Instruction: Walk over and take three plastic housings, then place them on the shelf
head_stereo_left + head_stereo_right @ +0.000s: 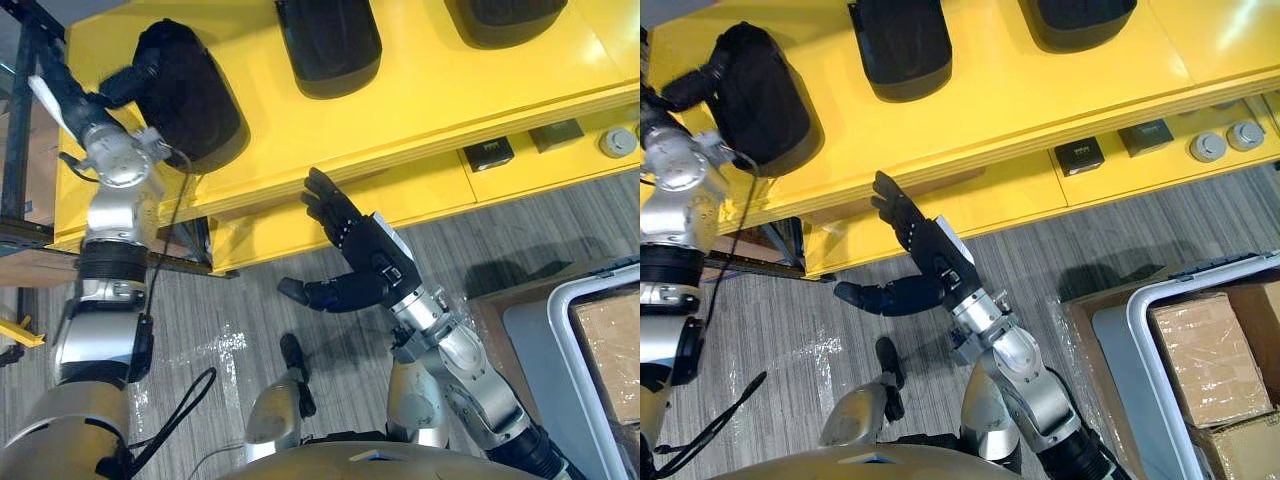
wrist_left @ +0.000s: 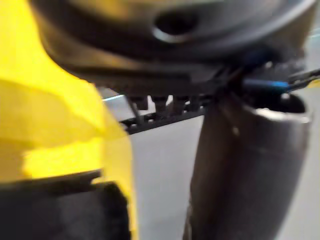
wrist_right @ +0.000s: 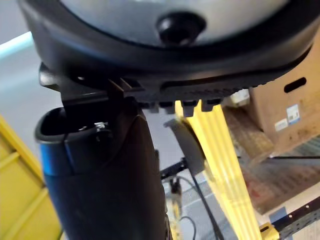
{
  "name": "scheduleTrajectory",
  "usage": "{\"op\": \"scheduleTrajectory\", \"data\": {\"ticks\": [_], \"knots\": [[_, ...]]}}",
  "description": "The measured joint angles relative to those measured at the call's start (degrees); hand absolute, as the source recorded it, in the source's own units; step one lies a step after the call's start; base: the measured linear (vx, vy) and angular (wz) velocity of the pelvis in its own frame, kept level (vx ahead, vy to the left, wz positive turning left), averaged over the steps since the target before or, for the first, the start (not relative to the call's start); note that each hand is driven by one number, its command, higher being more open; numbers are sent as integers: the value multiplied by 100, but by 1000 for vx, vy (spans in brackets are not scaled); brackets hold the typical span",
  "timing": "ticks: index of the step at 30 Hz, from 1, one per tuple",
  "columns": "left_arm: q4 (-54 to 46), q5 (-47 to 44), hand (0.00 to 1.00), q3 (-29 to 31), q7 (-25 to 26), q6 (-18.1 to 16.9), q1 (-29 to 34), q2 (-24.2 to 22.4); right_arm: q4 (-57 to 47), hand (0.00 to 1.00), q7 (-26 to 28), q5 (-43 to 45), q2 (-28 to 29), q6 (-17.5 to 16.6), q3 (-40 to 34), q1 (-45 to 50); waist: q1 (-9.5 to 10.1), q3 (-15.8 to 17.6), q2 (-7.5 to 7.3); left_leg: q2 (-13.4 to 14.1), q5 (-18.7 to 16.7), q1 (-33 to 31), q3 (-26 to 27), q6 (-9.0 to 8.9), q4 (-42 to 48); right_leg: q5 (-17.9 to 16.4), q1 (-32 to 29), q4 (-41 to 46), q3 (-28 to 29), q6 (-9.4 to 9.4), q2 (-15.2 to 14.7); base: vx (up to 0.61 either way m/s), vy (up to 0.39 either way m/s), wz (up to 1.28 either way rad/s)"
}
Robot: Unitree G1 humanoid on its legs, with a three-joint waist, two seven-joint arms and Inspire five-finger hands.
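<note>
Leftmost plastic housing (image 1: 195,105) on yellow shelf (image 1: 420,90), against left hand (image 1: 125,82), grip unclear; right hand (image 1: 365,255) splayed, empty, below.

We see two arms built of rounded silver-grey shells. The left arm (image 1: 112,215) carries a black ribbed band around its middle. A bright, knobbly metal wrist joint sits at its twelve o'clock end, where the dark left hand (image 1: 85,100) shows a white sliver. The right arm (image 1: 470,385) ends at ten o'clock in a ringed metal wrist. The right hand (image 1: 365,250) is black and boxy, with segmented fingers (image 1: 325,200), a stubby thumb and a pale panel along its three o'clock edge.
</note>
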Motion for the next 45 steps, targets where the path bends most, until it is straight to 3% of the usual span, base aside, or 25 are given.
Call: {"op": "scheduleTrajectory", "data": {"ticks": [4, 8, 12, 15, 20, 22, 25, 33, 41, 45], "knots": [[-1104, -58, 100, 126, -474, -546, 3, 197, 27, 100, -57, -222, 146, -43, -37, 10, 92, -121, -35, 19, -17, 299, -71, -21, -59, 16, 450, -208, -160, 11, 0, 27, -6, 6], [-2200, -124, 100, 127, -643, -1116, 37, 194, 164, 100, -164, -544, 146, -53, -88, -216, 136, -571, -147, 27, -18, 579, -115, -23, -226, 56, 848, -476, -307, 40, 8, 58, 10, 5], [-2704, -114, 100, 334, -696, -1344, 360, 35, 367, 100, -309, -676, 165, -68, -145, -383, 152, -1085, -144, 29, -27, 712, -172, -35, -333, 118, 1137, -759, -461, 73, 10, 56, 12, 12], [-3016, -100, 100, 616, -866, -1345, 1079, -421, 600, 100, -581, -1041, 284, -66, -316, -514, 191, -1313, -111, 50, -30, 754, -306, -38, -337, 198, 1411, -1000, -653, 74, 25, -2, -3, 20], [-3816, -20, 100, 760, -1488, -1330, 3289, -1742, 1165, 100, -1058, -1354, 351, -18, -602, -685, 394, -1457, -143, 126, -27, 602, -546, -77, -344, 343, 1639, -1344, -997, 50, 104, -38, -10, 29], [-3949, -28, 100, 626, -1740, -1306, 4268, -2451, 1614, 100, -1235, -1354, 471, 38, -902, -820, 577, -1477, -191, 160, 23, 537, -716, -102, -345, 373, 1738, -1423, -1175, 26, 141, -22, -21, 34], [-3955, -15, 100, 274, -1872, -1284, 4824, -2804, 2161, 100, -1511, -1519, 508, 174, -1152, -1297, 751, -1484, -208, 174, 114, 372, -936, -121, -345, 389, 1764, -1440, -1388, 4, 160, -41, -11, 40], [-4210, 535, 100, -138, -2064, -1294, 4919, -2841, 2655, 100, -1874, -1806, 590, 394, -1199, -2155, 904, -1443, -207, 221, 265, 23, -1068, -130, -344, 438, 1490, -1397, -1505, -75, 210, -51, -3, 10], [-4209, 631, 100, -161, -2074, -1314, 4887, -2852, 2975, 100, -2017, -1828, 575, 424, -1327, -3059, 939, -578, -166, 244, 327, -214, -1121, -121, -178, 376, 1132, -951, -1461, -156, 177, -49, 0, 1], [-4210, 658, 100, -181, -2100, -1311, 4885, -2908, 3061, 100, -1959, -1841, 575, 440, -1323, -3066, 966, -460, -149, 229, 327, -220, -1135, -120, -99, 229, 1061, -669, -1453, -160, 124, -1, -4, 3]]}}
